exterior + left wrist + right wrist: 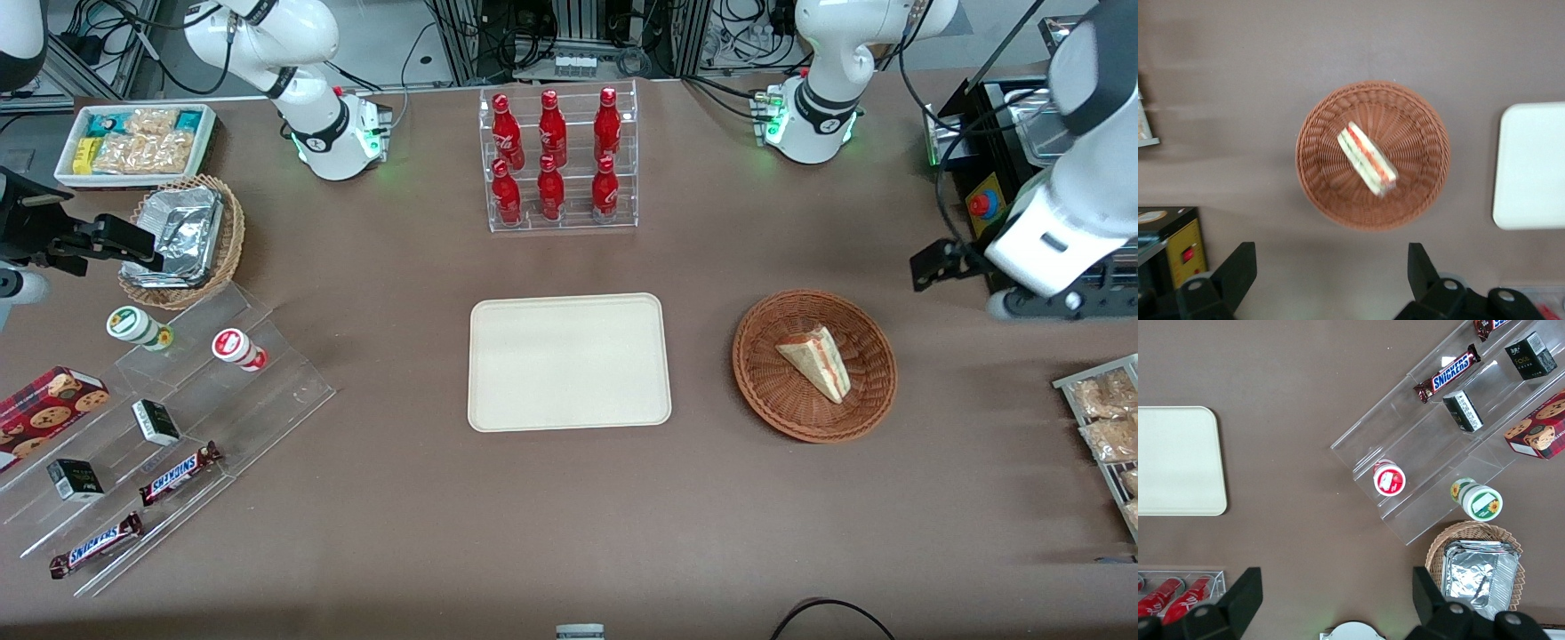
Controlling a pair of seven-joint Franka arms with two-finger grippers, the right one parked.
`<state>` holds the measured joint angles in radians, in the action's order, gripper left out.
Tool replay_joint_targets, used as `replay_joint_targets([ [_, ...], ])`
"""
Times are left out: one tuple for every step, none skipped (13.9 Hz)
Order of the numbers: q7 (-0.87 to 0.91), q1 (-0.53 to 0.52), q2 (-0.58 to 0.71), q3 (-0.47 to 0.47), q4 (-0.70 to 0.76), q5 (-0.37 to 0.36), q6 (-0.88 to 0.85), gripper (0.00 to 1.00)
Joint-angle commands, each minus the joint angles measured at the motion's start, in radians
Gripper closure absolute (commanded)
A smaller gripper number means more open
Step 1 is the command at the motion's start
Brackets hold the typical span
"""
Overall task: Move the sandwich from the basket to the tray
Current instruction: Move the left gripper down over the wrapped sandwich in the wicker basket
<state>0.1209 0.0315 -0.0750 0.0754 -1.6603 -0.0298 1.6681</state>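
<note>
Brown tabletop [569, 524] runs bare around the tray [569, 362] and the basket [814, 365], with a strip of open surface between the two and more bare surface on the side nearer the front camera. Tray surface holds nothing. An acrylic rack of red bottles [556, 160] stands farther from the front camera than the tray, well apart from it.

Sandwich [816, 361] lies in the basket, roughly at its middle, clear of the woven rim all round. Its long axis runs diagonally across the bowl; in the front view the narrow tip points toward the front camera and the working arm's end of the table. Red and green filling shows along the cut edge [1367, 157].

Gripper [1327, 273] hangs raised above the table, looking straight down, with the jaws spread wide apart and holding nothing. The basket sits just ahead of the jaw tips, not between them; the sandwich is a little right of the midline between the two fingers [1237, 270] in the wrist view, well clear of both. The tray lies off to one side of the jaws
</note>
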Motion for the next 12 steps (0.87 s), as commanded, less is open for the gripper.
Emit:
replay_joint_targets([
  [0.095,0.002,0.017,0.0,-0.188,-0.016,0.19,0.0],
  [0.155,0.004,0.02,0.0,-0.26,-0.016,0.282,0.0],
  [0.23,0.004,0.021,0.001,-0.329,-0.016,0.38,0.0],
  [0.312,0.007,0.021,0.003,-0.389,-0.016,0.472,0.0],
  [0.406,0.013,0.017,0.006,-0.447,-0.016,0.557,0.0],
  [0.475,0.015,0.021,0.009,-0.517,-0.016,0.647,0.0],
  [0.524,0.015,0.023,0.01,-0.568,-0.016,0.727,0.0],
  [0.575,0.016,0.011,0.012,-0.594,-0.016,0.771,0.0],
  [0.613,0.019,-0.009,0.014,-0.605,-0.016,0.795,0.0],
  [0.634,0.027,-0.025,0.02,-0.621,-0.016,0.821,0.0],
  [0.64,0.028,-0.04,0.02,-0.634,-0.016,0.853,0.0],
  [0.658,0.028,-0.06,0.02,-0.638,-0.016,0.874,0.0],
])
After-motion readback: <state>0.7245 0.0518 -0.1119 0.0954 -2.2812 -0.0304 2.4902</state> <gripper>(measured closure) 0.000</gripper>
